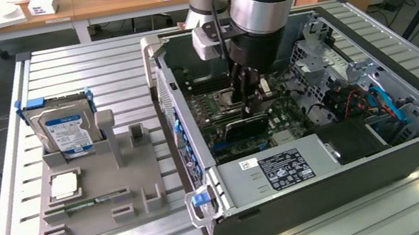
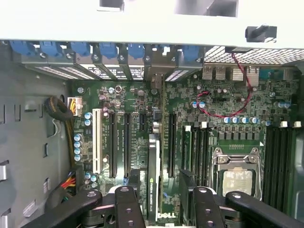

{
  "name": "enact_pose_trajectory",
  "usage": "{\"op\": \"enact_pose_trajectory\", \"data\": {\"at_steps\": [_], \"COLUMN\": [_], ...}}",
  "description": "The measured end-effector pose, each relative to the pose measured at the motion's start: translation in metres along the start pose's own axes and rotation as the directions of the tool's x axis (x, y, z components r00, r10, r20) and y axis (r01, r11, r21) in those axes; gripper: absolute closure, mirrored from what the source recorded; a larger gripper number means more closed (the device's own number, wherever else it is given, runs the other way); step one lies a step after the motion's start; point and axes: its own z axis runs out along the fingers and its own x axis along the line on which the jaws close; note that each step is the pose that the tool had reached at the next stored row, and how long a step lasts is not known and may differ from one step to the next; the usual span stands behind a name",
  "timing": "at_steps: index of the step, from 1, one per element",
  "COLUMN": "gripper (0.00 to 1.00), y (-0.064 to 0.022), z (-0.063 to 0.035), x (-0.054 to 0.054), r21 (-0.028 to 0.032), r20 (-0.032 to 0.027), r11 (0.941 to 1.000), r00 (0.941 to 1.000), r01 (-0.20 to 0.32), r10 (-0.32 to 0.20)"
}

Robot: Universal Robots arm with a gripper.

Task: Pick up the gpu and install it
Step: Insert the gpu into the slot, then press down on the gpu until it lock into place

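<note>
The gpu (image 1: 244,127) stands on edge on the motherboard (image 1: 278,120) inside the open computer case (image 1: 334,195). In the wrist view the gpu (image 2: 153,180) shows as a thin card seen edge-on, in line with an expansion slot, its end towards the blue-clipped rear brackets (image 2: 109,50). My gripper (image 1: 253,98) reaches down into the case right over the card. In the wrist view the gripper (image 2: 160,175) is open, and its black fingers (image 2: 134,176) stand on either side of the card with a gap on each side.
A grey holder tray (image 1: 91,223) lies at the exterior view's left with a blue-framed hard drive (image 1: 66,130), a square chip (image 1: 63,185) and a memory stick (image 1: 88,203). The power supply (image 1: 278,170), the CPU socket (image 2: 236,178) and cables (image 2: 61,111) crowd the case.
</note>
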Motion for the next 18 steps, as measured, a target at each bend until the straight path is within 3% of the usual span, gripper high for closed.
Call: {"op": "enact_pose_trajectory", "data": {"at_steps": [18], "gripper": [0.55], "y": [0.0], "z": [-0.0016], "x": [-0.0001], "r21": [-0.0001], "r20": [-0.0001], "r11": [1.0], "r00": [1.0], "r01": [0.0], "r10": [0.0]}}
